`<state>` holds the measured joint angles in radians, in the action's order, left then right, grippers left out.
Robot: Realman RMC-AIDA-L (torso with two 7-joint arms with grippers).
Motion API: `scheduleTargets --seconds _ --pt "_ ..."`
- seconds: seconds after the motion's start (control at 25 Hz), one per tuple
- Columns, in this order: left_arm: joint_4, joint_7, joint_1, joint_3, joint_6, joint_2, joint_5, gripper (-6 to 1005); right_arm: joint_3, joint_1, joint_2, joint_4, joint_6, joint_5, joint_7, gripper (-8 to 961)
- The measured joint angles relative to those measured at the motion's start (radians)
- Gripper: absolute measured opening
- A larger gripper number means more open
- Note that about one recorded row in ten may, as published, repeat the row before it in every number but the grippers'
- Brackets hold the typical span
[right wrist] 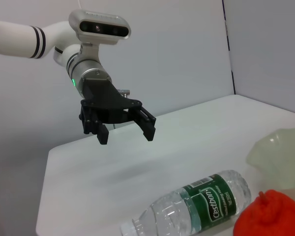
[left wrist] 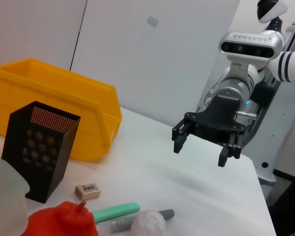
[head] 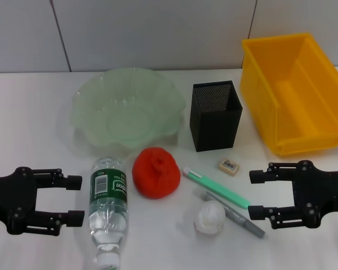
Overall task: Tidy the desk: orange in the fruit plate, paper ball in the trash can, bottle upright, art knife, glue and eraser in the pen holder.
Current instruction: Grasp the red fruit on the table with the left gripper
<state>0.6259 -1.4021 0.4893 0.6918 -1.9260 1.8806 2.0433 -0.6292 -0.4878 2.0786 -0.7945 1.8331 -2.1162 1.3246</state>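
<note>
The orange [head: 156, 172] sits mid-table with the bottle [head: 108, 208] lying on its side beside it. The fruit plate [head: 127, 107], pen holder [head: 215, 115] and trash can [head: 296, 93] stand along the back. In front of the pen holder lies the eraser [head: 228, 166]. Nearer me are the green art knife [head: 216, 187], the grey glue stick [head: 231, 212] and the paper ball [head: 209, 217]. My left gripper [head: 76, 199] is open just left of the bottle. To the right of the glue, my right gripper [head: 253, 194] is open too. Neither holds anything.
The left wrist view shows the right gripper [left wrist: 200, 153] hovering above bare table beyond the eraser [left wrist: 87, 191] and trash can [left wrist: 54, 105]. The right wrist view shows the left gripper [right wrist: 127, 136] above the table, past the bottle [right wrist: 196, 204] and orange [right wrist: 270, 216].
</note>
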Motion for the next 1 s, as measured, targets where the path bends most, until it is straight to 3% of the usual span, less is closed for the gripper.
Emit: scheduleTargets --seconds 0.68,0.84,1.0 --pt "0.001 -0.009 0.0 0.0 0.006 0.002 0.0 793 0.001 0.011 0.0 0.0 -0.003 0.004 -0.002 746" --pt "0.058 -0.083 0.001 0.0 0.007 0.017 0.0 791 0.009 0.039 -0.003 -0.013 -0.003 0.003 -0.002 745" --pt "0.178 -0.155 0.0 0.0 0.004 0.057 -0.007 789 0.012 0.068 -0.005 -0.038 0.004 0.005 -0.002 744"
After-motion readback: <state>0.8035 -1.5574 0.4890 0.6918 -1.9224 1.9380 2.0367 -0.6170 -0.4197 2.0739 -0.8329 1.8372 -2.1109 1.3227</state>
